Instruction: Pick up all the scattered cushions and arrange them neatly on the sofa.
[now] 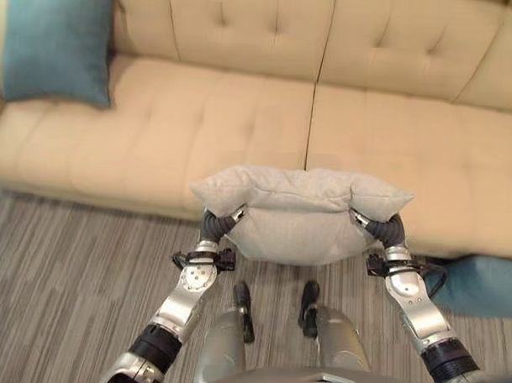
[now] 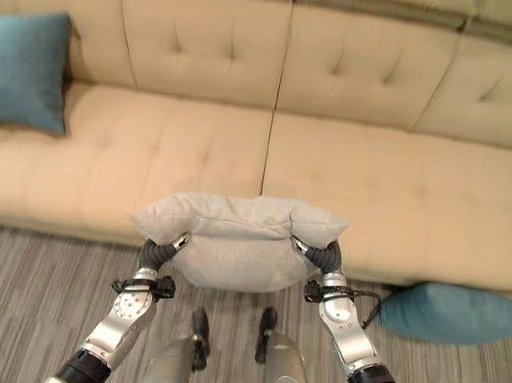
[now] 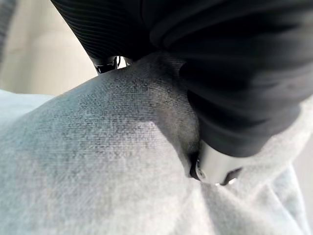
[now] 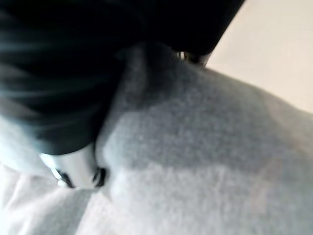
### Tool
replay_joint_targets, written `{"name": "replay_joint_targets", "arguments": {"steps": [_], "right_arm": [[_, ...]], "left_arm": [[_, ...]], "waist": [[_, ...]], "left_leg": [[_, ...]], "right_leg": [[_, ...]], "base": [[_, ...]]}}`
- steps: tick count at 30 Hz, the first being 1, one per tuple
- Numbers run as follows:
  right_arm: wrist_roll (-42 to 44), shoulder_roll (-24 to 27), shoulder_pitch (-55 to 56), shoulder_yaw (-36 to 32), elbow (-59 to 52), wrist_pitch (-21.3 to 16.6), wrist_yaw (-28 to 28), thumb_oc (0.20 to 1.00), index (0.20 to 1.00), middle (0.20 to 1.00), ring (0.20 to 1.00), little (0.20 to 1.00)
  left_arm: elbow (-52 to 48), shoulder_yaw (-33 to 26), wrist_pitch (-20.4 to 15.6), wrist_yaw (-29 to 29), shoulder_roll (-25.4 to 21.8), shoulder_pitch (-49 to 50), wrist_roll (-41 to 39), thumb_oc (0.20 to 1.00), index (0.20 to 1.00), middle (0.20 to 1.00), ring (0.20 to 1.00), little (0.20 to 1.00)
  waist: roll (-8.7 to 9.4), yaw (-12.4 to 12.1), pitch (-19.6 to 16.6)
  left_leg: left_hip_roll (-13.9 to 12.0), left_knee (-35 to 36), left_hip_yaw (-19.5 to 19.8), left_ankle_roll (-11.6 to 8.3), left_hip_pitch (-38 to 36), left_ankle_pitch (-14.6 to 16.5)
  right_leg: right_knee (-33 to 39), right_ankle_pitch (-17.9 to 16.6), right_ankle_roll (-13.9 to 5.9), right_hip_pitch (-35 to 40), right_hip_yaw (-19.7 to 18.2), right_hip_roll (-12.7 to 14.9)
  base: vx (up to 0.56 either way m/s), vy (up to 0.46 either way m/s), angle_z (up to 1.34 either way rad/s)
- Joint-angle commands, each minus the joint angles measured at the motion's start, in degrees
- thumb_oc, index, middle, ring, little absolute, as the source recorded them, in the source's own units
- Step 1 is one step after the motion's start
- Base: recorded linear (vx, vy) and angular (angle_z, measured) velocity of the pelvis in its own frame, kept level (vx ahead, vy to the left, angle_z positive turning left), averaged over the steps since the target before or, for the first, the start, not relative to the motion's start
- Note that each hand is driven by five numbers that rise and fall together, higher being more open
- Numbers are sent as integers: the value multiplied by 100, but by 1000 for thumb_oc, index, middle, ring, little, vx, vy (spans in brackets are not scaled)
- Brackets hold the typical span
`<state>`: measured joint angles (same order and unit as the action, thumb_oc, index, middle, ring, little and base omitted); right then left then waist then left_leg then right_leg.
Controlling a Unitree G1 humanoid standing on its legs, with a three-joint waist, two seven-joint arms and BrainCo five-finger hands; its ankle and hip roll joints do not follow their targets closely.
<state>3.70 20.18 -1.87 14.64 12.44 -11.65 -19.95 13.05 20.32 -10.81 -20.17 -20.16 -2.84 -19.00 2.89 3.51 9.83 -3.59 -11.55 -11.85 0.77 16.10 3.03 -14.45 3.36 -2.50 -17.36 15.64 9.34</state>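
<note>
Grey cushion fills the space between my two hands, lifted clear of the striped carpet and hanging just in front of the sofa's front edge, near the seam between the two seat cushions. My left hand presses into the cushion's left corner and my right hand into its right corner. Both wrist views show a thumb dug into the grey cloth, with the fabric bunched and folded around it; the tip of another finger shows at the cushion's far side. So each hand has a pinching hold on the cushion.

Three cushions can be counted: the grey one I carry and two teal ones. One teal cushion stands upright at the left end of the beige sofa, leaning on the backrest. A second teal cushion lies on the carpet at the right, touching the sofa's front base, near my right arm.

No label, tag or writing can be read on any cushion or on the sofa.
</note>
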Motion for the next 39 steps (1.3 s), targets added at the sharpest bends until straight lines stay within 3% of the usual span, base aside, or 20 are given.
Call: {"name": "replay_joint_targets", "arguments": {"steps": [1, 7, 8, 10, 12, 15, 17, 19, 21, 22, 23, 25, 26, 27, 31, 36, 39], "right_arm": [[-107, -56, -163, -247, -347, -371, 107, 200, 200, 200, 200, 200], [-257, -209, 62, -303, -388, -342, 146, 200, 200, 200, 200, 200], [-304, -207, 113, -276, -419, -334, 182, 200, 200, 200, 200, 200], [-308, -193, 124, -280, -429, -342, 189, 200, 200, 200, 200, 200], [-284, -139, 146, -301, -450, -332, 201, 200, 200, 200, 200, 200], [-300, -113, 179, -323, -476, -323, 201, 200, 200, 200, 200, 200], [-313, -76, 341, -423, -525, -321, 261, 200, 200, 200, 200, 200], [-286, 2, 594, -549, -601, -329, 279, 200, 200, 200, 200, 200], [-230, 63, 646, -590, -613, -331, 272, 200, 200, 200, 200, 200], [-229, 64, 647, -591, -614, -331, 273, 200, 200, 200, 200, 200], [-204, 129, 619, -606, -636, -259, 257, 200, 200, 200, 200, 200], [-154, 135, 599, -602, -692, -249, 250, 200, 200, 200, 200, 200], [-134, 150, 599, -597, -729, -253, 254, 200, 200, 200, 200, 200], [-101, 173, 584, -604, -740, -262, 237, 200, 200, 200, 200, 200], [-54, 185, 542, -587, -719, -249, 170, 200, 200, 200, 200, 200], [-134, 157, 550, -536, -772, -241, 225, 200, 200, 200, 200, 200], [-240, 54, 399, -454, -799, -256, 255, 200, 200, 200, 200, 200]], "left_arm": [[-553, -13, -436, 212, 113, 19, 183, 200, 200, 200, 200, 200], [-535, -136, -349, 267, 146, 414, 190, 200, 200, 200, 200, 200], [-548, -165, -352, 290, 163, 482, 236, 200, 200, 200, 200, 200], [-545, -162, -353, 297, 164, 503, 249, 200, 200, 200, 200, 200], [-549, -165, -356, 321, 212, 538, 234, 200, 200, 200, 200, 200], [-565, -224, -380, 365, 241, 563, 192, 200, 200, 200, 200, 200], [-546, -166, -385, 411, 334, 607, 188, 200, 200, 200, 200, 200], [-615, -98, -358, 489, 383, 709, 141, 200, 200, 200, 200, 200], [-586, -46, -333, 509, 412, 720, 101, 200, 200, 200, 200, 200], [-587, -45, -332, 509, 412, 721, 101, 200, 200, 200, 200, 200], [-602, -37, -263, 506, 421, 718, 39, 200, 200, 200, 200, 200], [-592, -34, -228, 484, 419, 713, 72, 200, 200, 200, 200, 200], [-595, -30, -216, 480, 414, 717, 85, 200, 200, 200, 200, 200], [-616, -22, -199, 471, 406, 699, 97, 200, 200, 200, 200, 200], [-661, -34, -177, 438, 399, 669, 91, 200, 200, 200, 200, 200], [-698, -72, -188, 465, 401, 782, 62, 200, 200, 200, 200, 200], [-752, -110, -202, 443, 342, 739, 89, 200, 200, 200, 200, 200]], "waist": [[-152, -33, -128], [-262, -68, -153], [-253, -68, -225], [-238, -64, -257], [-165, -13, -307], [-138, -20, -321], [-73, 23, -422], [-1, 81, -459], [41, 101, -412], [33, 110, -415], [72, 49, -357], [133, -21, -363], [127, -52, -362], [74, -111, -332], [38, -200, -233], [-27, -237, -390], [-57, -285, -506]], "left_leg": [[90, 481, 27, -109, -663, -38], [250, 919, -68, 90, -1399, 16], [326, 1093, -57, 77, -1616, 29], [362, 1164, -48, 60, -1700, 38], [446, 1195, 37, 38, -1846, 111], [451, 1157, 103, 13, -1958, 182], [435, 907, 152, -126, -1965, 325], [283, 218, 167, -306, -1838, 476], [134, -582, 123, -457, -1526, 349], [121, -627, 136, -461, -1498, 368], [-16, -892, 66, -472, -1031, 136], [36, -633, 153, -378, -766, 171], [54, -441, 225, -365, -726, 59], [55, 0, 430, -400, -562, -241], [85, 345, 616, -463, -321, -559], [113, 601, 555, -381, -571, -564], [250, 769, 319, -191, -911, -354]], "right_leg": [[-107, 63, -594, 549, -205, 116], [-927, -71, -833, 570, -486, -23], [-639, 31, -736, 601, -639, -243], [-262, 3, -690, 673, -676, -334], [470, -205, -645, 666, -856, -538], [645, -284, -668, 765, -831, -549], [837, -233, -548, 1106, -842, -591], [1019, -128, -411, 1493, -678, -612], [1107, -76, -314, 1681, -520, -594], [1113, -79, -310, 1680, -508, -603], [1176, -6, -241, 1791, -492, -572], [1241, 21, -242, 1841, -568, -591], [1252, 41, -242, 1862, -591, -629], [1277, 124, -229, 1945, -673, -735], [1236, 298, -173, 2087, -812, -839], [1114, 544, -168, 2284, -933, -867], [554, 605, -344, 2146, -1012, -683]], "base": [[247, 209, -22], [137, 122, -25], [165, 28, -23], [150, -33, -7], [174, -92, 10], [176, -146, 24], [215, -239, 30], [178, -266, 62], [74, -150, 85], [62, -128, 40], [72, -106, 12], [120, -90, 1], [188, -29, -9], [153, -13, -16], [127, 0, -28], [250, 76, -30], [248, 164, -45]]}}
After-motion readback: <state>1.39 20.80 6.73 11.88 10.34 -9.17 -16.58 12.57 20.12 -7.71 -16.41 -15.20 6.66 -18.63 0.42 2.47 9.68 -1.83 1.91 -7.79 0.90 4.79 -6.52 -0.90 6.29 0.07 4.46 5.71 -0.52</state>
